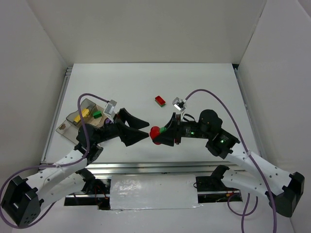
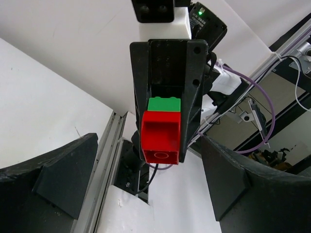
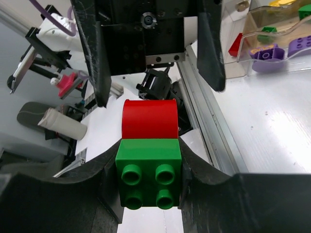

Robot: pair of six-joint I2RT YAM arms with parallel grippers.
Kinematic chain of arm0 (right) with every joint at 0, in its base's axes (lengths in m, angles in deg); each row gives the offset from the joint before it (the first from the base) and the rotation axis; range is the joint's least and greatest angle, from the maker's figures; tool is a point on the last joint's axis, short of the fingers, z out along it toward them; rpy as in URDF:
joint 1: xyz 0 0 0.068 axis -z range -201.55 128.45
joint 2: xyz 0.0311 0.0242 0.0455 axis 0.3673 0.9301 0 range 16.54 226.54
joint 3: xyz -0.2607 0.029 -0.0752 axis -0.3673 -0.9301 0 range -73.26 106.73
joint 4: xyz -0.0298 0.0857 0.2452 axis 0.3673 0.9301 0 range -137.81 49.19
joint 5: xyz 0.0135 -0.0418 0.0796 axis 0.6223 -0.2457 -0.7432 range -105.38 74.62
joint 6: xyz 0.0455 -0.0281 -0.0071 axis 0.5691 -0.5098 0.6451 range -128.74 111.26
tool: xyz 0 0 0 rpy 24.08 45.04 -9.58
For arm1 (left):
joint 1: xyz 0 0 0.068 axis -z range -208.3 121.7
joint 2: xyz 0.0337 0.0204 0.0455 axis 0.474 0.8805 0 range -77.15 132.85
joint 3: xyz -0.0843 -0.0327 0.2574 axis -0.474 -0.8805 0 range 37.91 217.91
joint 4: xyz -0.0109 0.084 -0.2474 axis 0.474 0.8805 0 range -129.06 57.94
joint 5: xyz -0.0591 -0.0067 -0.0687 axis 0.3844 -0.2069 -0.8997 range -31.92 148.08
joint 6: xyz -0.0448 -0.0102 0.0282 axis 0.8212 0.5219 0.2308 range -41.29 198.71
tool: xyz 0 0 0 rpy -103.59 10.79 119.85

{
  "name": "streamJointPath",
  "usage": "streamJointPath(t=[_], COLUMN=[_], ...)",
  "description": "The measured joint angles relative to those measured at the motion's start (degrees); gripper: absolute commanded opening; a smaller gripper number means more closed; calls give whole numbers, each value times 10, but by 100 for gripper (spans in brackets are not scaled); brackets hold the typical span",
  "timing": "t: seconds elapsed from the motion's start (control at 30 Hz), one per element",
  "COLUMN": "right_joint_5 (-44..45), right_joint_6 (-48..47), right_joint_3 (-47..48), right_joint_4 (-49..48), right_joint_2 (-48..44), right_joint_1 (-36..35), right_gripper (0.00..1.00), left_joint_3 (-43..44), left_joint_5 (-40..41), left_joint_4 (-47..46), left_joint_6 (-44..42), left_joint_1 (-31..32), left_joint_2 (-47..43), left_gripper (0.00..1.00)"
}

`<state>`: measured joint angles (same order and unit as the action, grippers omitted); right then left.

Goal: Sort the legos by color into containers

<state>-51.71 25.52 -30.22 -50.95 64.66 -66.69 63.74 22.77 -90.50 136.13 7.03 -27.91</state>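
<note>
The green brick (image 3: 148,172) at lower centre, pinched in the right tool (image 3: 149,160) with a red brick (image 3: 149,119) attached — the spread left tool (image 1: 146,130) could wrench both free by pulling

White table (image 1: 204,87), white panel walls (image 1: 146,29) on three sides; aluminium rails (image 1: 146,167) along near edge.

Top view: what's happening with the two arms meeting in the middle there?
The right pincer is shut on a green brick with a red rounded piece stuck to it, and holds the pair out toward the left pincer. The left pincer is wide open and not touching them. This looks like a set-up to pull the two apart. Some pieces lie in the tray, and a red brick lies loose on the table.
</note>
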Motion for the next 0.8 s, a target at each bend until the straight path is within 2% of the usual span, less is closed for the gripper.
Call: streamJointPath(t=[0.13,0.2,0.3,0.33,0.43,0.5,0.53,0.6,0.67,0.7,0.73,0.8], right_joint_5=[-12,-13,-14,-14,-18,-20,-21,-21,-21,-20,-19,-14], right_joint_6=[4,4,3,3,4,4,3,4,4,4,4,4], right_joint_3=[0,0,0,0,1,2,2,3,4,5,5,7], right_joint_4=[-20,-25,-35,-38,-47,-52,-52,-55,-55,-54,-55,-59], right_joint_2=[21,32,50,56,68,69,69,70,70,70,70,75], right_joint_1=[-1,-2,-6,-6,-8,-10,-10,-10,-10,-10,-10,-10], right_gripper=[0,0,0,0,0,0,0,0,0,0,0,0], left_joint_3=[0,1,2,4,8,9,10,11,12,12,12,13], left_joint_5=[0,-1,-5,-7,-10,-10,-10,-10,-12,-13,-14,-25], left_joint_4=[1,2,0,-1,1,3,3,1,-3,-7,-13,-19], left_joint_6=[0,0,3,3,2,2,2,3,5,9,12,17], left_joint_1=[4,6,7,7,7,5,5,4,4,3,3,5], left_joint_2=[13,14,16,18,22,25,25,27,30,33,36,46], left_gripper=[97,92,77,66,47,42,35,35,45,54,67,69])
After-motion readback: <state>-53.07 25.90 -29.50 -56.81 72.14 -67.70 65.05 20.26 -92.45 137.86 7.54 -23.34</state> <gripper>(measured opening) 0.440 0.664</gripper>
